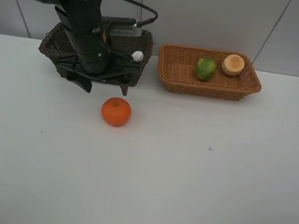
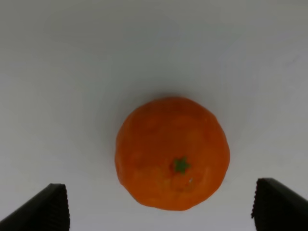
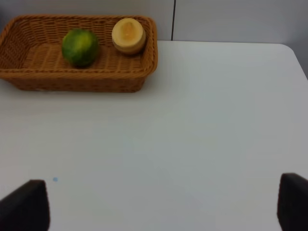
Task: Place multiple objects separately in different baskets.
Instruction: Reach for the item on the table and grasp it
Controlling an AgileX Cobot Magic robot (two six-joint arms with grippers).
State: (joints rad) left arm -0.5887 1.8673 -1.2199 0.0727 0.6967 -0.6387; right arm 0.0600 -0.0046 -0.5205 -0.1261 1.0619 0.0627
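we found the left gripper [image 2: 161,207] spread wide and holding nothing, poised over the orange [image 1: 116,112], which sat on the white table [image 1: 196,178] just in front of the dark basket [image 1: 51,45]. we judged the descent should centre both fingers either side before closing. the orange looked round, bright, with a green stem scar. the right gripper [image 3: 163,207] was also spread, empty

Readable text: none in any view.
Orange [image 2: 172,153]: plain peel, only a green stem scar, no sticker.
Light basket [image 1: 171,74]: bare wicker, no tag.
Dark basket [image 1: 52,40]: bare wicker, no tag.
Arm housing [image 1: 82,16]: black, no legible marking.
Tabletop [image 1: 185,176]: white, unmarked apart from tiny specks.
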